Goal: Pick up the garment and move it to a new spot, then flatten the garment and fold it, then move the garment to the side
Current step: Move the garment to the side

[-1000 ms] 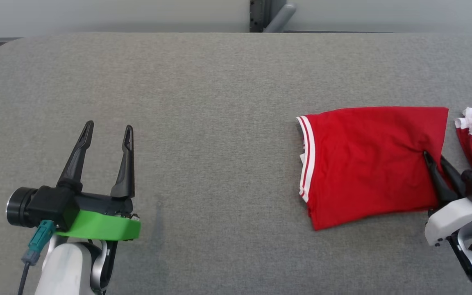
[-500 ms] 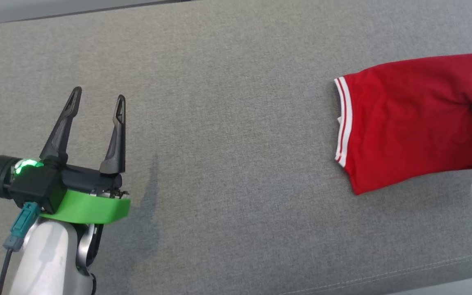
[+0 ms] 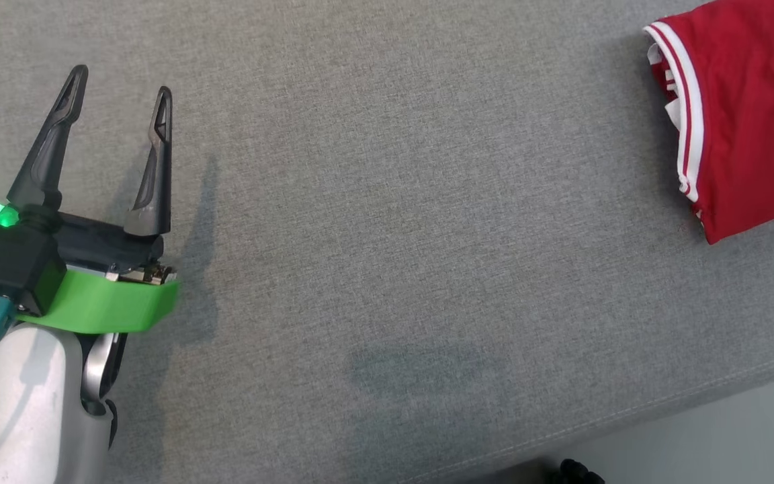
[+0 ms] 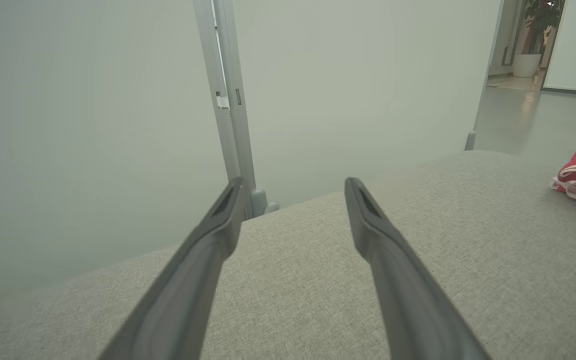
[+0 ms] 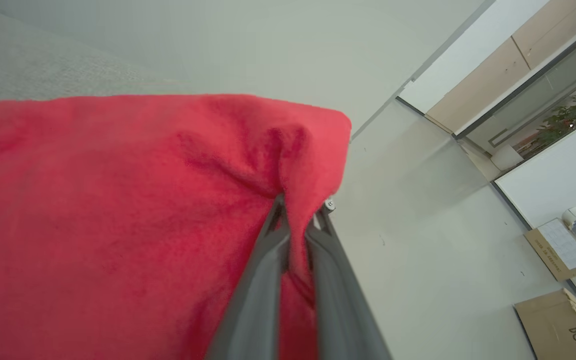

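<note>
Two grippers are at work, and one of them has the cloth. The right gripper [image 5: 302, 207] has its jaws clamped on a pinch of the red garment [image 3: 750, 114], close to one of the garment's corners, where the fabric bunches into a ridge between the dark fingers. The garment looks folded into a flat block, with its white-striped hem stacked in layers along its left edge. It is held just above the grey desk [image 3: 387, 235] beneath it. The left gripper [image 3: 121, 81] hovers well apart from the garment, off to its left, with its jaws spread wide and nothing between them.

We judge that the flattening and folding are done, and that the last step, moving the garment to the side, is in hand. The next move, as we read it, calls for carrying the block low over the desk so the layers do not slide apart. We would then set it down flat, part the right jaws and lift clear without snagging the cloth.
</note>
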